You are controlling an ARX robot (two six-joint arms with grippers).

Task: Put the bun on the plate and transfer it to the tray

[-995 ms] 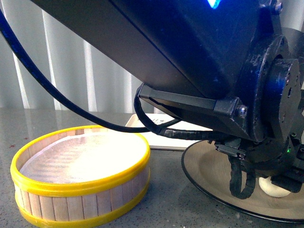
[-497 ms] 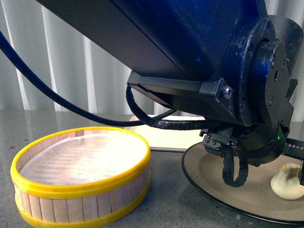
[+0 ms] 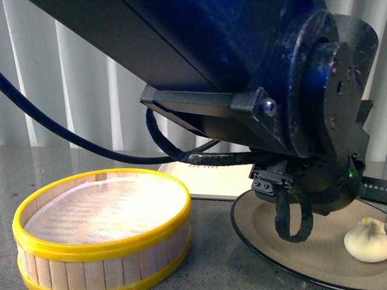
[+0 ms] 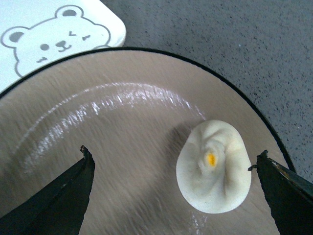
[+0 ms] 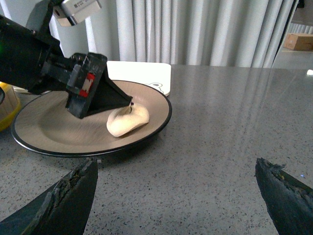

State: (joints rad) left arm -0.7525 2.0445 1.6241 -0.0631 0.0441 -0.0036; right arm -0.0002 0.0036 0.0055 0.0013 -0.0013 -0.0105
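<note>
The bun [image 4: 213,166] is on the plate [image 4: 122,127], sitting upright with its yellow dot on top, off to one side of the plate's middle and close to the black rim. So the first half of the job looks done.

The left gripper [image 4: 173,154] hangs right over the plate with its jaws spread wide. The bun lies between them, nearer one finger than the other, and nothing is gripped. From the right wrist view one dark finger stands just beside the bun (whether it touches the dough, I cannot tell).

The right gripper [image 5: 174,164] waits off the plate, over bare table [image 5: 234,122] on the bun's side of the rim. It is wide open too, and empty.

What is left, by my reading, is the whole second half: the plate rests on the table, not on the tray [image 4: 49,44]. The tray lies just behind the plate, its bear-printed corner right at the rim. The basket [image 3: 103,241] stands beside the plate on the side away from the bun, and no bun shows in it. The plate needs gripping at its rim next.
</note>
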